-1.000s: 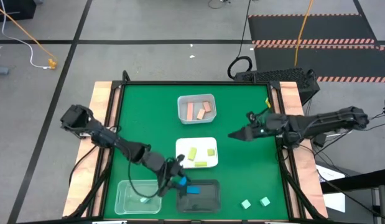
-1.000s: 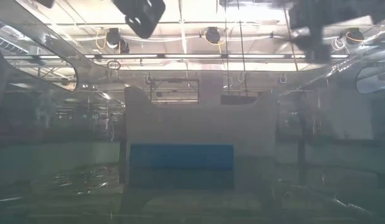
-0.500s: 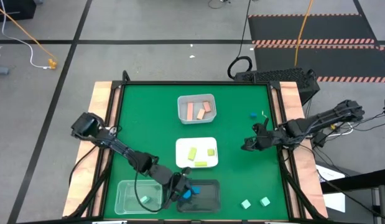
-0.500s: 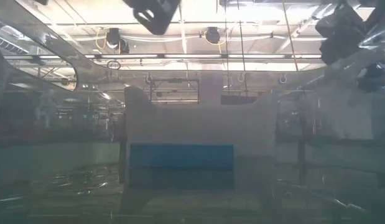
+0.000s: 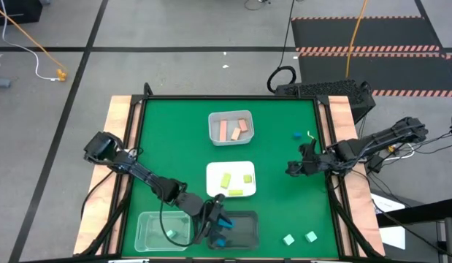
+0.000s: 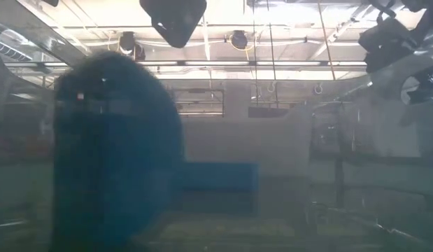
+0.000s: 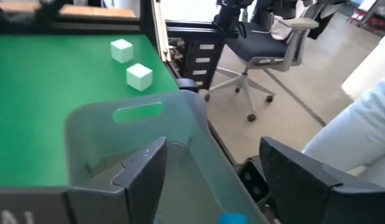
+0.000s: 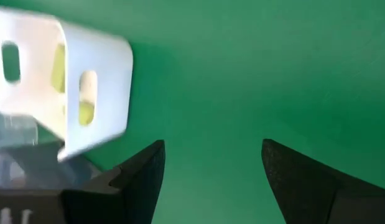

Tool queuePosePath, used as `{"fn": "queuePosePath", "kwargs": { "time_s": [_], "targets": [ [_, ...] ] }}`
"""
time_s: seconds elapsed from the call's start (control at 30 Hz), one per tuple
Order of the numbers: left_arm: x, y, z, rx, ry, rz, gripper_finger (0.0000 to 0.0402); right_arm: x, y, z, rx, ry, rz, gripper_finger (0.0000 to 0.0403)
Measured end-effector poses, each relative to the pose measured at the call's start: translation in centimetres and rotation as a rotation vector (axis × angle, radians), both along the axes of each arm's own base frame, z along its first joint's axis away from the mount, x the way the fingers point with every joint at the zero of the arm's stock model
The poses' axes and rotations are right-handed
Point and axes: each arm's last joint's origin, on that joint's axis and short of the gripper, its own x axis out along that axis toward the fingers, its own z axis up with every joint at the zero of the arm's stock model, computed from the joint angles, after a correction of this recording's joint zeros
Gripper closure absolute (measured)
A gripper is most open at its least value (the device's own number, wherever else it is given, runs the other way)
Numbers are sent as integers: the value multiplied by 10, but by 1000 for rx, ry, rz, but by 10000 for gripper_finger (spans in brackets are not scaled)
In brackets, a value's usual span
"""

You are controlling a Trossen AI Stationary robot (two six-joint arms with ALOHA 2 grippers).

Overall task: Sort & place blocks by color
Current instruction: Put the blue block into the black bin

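My left gripper (image 5: 216, 225) stands open over the black tray (image 5: 244, 232) at the near edge. Below its fingers a blue block (image 5: 219, 242) lies in the tray, also visible as a blue block (image 7: 232, 218) in the left wrist view. A second blue block (image 5: 225, 223) shows in the tray beside the fingers. My right gripper (image 5: 290, 169) is open above the green mat, right of the white tray (image 5: 231, 180), touching nothing. Another blue block (image 5: 296, 135) sits on the mat at the far right. Two mint blocks (image 5: 288, 239) (image 5: 311, 236) rest at the near right.
A clear tray (image 5: 231, 128) with pink blocks stands at the far centre. The white tray holds yellow-green blocks (image 5: 226, 180). A clear tray (image 5: 163, 230) at the near left holds one mint block (image 5: 169, 234). Wooden rails border the mat's left and right sides.
My left gripper has moved toward the near edge over the black tray and opened, letting go of the blue block, which has dropped into the tray. My right gripper has drawn back toward the right edge and tipped downward, staying open.
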Motion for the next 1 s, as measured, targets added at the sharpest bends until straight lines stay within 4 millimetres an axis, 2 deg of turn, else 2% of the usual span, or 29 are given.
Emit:
{"fn": "queuePosePath", "kwargs": {
  "time_s": [0.13, 0.33, 0.47, 0.63, 0.83, 1.0],
  "targets": [
    [1, 1, 5, 62, -81, 20, 125, 0, -4, 0, -99, -31, -93, 152],
    [4, 10, 17, 150, -197, 59, 119, -7, -16, -1, -345, -16, -254, 170],
    [7, 29, 32, 207, -253, 160, 119, -16, -25, -4, -477, 65, -327, 180],
    [12, 63, 60, 203, -325, 362, 119, -20, -35, -12, -558, 123, -384, 187],
    [13, 104, 85, 181, -396, 565, 119, -19, -44, -49, -580, 124, -391, 188],
    [10, 127, 103, 141, -458, 669, 119, -22, -49, -82, -557, 46, -446, 188]
  ]
}}
